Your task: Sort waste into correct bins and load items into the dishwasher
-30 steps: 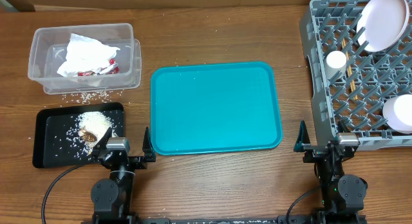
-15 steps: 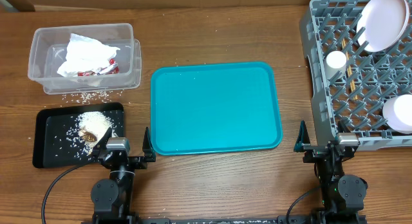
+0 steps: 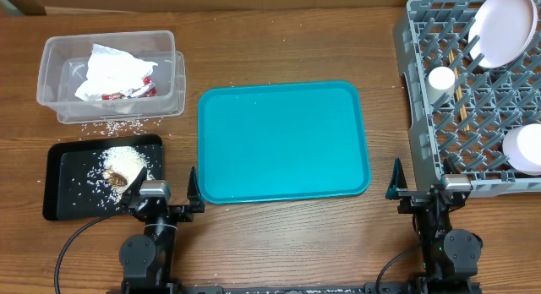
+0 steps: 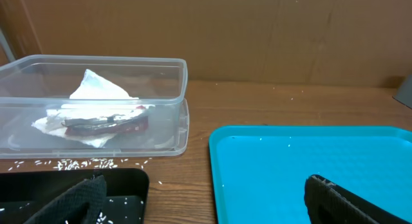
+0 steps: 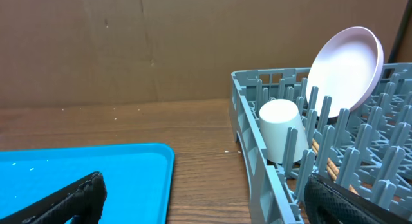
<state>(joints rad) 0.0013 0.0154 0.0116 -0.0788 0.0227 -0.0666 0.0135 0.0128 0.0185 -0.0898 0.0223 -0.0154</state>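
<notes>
The clear tub (image 3: 51, 53) holds the white napkin (image 3: 110, 68) and the red sauce packet (image 3: 128, 93). The black tray (image 3: 61, 201) holds rice and brown scraps (image 3: 118, 166). The grey dish rack (image 3: 423, 40) holds the plate (image 3: 503, 28), cup (image 3: 440, 78), bowl (image 3: 524, 148) and chopsticks (image 3: 461, 95). No grey dish shows. My left gripper (image 3: 162, 193) is open and empty at the front edge, between the black tray and the teal tray (image 4: 199, 201). My right gripper (image 3: 420, 191) is open and empty beside the rack's front left corner (image 5: 206, 198).
A large teal tray (image 3: 283, 142) lies in the middle with nothing on it. Loose rice grains (image 3: 110, 125) lie on the wood in front of the tub. The rack's wall (image 5: 248, 121) stands close to the right gripper's right finger.
</notes>
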